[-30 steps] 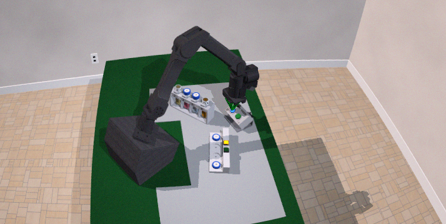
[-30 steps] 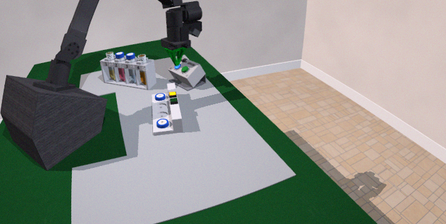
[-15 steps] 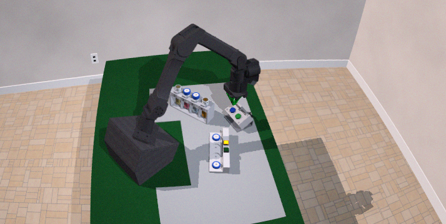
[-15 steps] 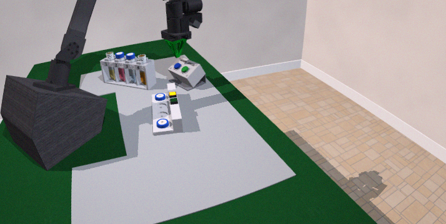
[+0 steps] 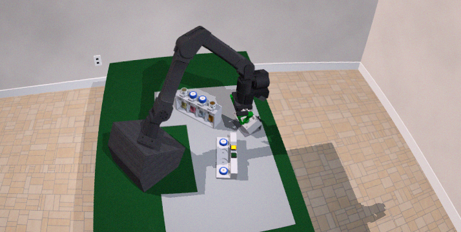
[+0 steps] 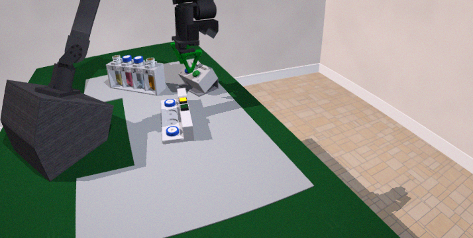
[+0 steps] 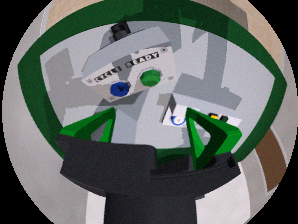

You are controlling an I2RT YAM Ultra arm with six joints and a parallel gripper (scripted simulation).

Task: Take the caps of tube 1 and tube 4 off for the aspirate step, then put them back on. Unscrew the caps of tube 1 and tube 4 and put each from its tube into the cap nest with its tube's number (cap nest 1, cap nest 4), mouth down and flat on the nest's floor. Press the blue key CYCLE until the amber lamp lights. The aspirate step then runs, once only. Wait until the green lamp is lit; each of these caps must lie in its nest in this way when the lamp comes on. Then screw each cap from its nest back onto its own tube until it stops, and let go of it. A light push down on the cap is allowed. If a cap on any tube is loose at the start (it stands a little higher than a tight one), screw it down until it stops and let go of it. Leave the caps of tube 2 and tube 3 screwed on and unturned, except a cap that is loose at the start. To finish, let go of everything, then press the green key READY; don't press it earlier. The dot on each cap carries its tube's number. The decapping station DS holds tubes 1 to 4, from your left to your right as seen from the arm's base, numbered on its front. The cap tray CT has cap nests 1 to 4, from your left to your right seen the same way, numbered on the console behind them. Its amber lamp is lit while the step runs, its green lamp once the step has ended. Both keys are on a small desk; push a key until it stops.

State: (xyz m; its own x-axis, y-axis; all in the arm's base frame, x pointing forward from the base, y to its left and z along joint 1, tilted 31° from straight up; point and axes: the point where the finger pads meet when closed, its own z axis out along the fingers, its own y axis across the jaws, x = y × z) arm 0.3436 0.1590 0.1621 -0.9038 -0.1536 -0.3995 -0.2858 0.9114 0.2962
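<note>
The gripper (image 6: 189, 65) hangs just above the small desk (image 6: 207, 81), its green fingers spread wide with nothing between them. Below it, in the wrist view, sit the blue key CYCLE (image 7: 120, 90) and the green key READY (image 7: 150, 79), side by side on the desk's sloped face.

Near of the desk stands the cap tray CT (image 6: 165, 137). A blue cap (image 6: 169, 103) lies in its far end nest and another blue cap (image 6: 172, 131) in its near end nest; the 2 nests between look bare. On the console (image 6: 187, 117) beside them the amber lamp (image 6: 183, 99) glows and the green lamp (image 6: 184, 106) is dark, so the aspirate step seems to be running.

Left of the desk, the decapping station DS (image 6: 159, 82) holds 4 tubes: the 2 end tubes (image 5: 183, 92) (image 5: 212, 104) are open, the 2 middle caps (image 5: 192, 94) (image 5: 202, 99) are on.

The caps look like small, light, rigid plastic, probably smooth and apt to slip or tilt. Each is best taken across its round side wall, square from above, so that it meets the thread level.

The numbers on caps, nests and station are too small to read. The arm hides part of the station in the top view, and whether either middle cap stands high cannot be judged.
</note>
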